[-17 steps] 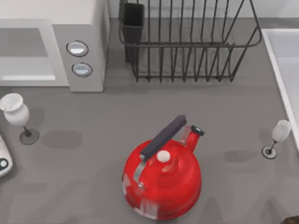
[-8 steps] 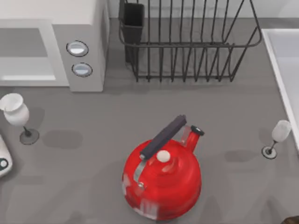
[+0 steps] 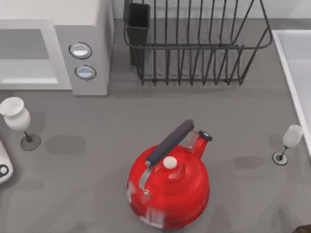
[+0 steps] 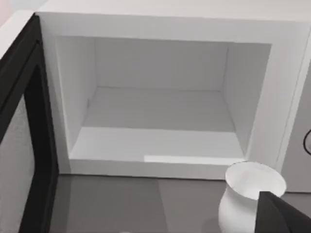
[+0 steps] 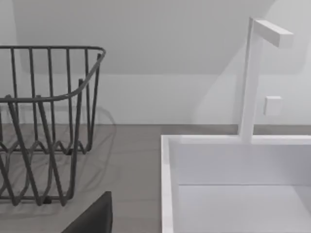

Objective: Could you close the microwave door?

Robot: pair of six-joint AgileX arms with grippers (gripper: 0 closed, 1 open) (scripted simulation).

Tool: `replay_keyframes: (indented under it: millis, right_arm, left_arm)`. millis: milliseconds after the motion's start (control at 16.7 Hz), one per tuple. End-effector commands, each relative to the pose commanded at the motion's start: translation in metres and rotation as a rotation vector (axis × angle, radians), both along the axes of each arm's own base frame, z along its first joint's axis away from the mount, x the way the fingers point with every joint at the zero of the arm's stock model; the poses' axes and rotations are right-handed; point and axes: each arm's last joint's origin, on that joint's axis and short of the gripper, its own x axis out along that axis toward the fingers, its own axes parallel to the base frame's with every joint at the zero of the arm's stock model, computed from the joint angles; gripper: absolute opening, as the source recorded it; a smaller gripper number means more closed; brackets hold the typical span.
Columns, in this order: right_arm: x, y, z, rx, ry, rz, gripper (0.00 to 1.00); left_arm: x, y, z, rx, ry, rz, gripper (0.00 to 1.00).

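Microwave door (image 4: 22,136) is standing swung open off the microwave (image 3: 53,46), tabletop's far-left corner; left gripper (image 4: 279,216) is facing the cavity, nearer arm; finger state unreadable.

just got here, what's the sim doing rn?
The job is closing the large white boxy microwave at the table's back left. Its black-framed door with a light grey window stands swung wide open, the cavity bare. Nothing is touching the door yet. The left wrist view faces the open cavity, with a white wine glass standing in front of it. A red kettle sits mid-table; a dark wire dish rack stands behind it.
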Motion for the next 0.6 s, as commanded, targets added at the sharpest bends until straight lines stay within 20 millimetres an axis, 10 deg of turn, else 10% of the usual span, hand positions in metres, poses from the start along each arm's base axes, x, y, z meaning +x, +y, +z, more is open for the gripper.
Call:
replay_keyframes:
  millis: [360,600]
  right_arm:
    - [0.0,0.0,0.0,0.0,0.0,0.0,1.0]
    - [0.0,0.0,0.0,0.0,0.0,0.0,1.0]
  left_arm:
    - [0.004,0.027,0.056,0.128,0.146,0.113,0.0]
    - [0.026,0.078,0.093,0.153,0.326,0.147,0.0]
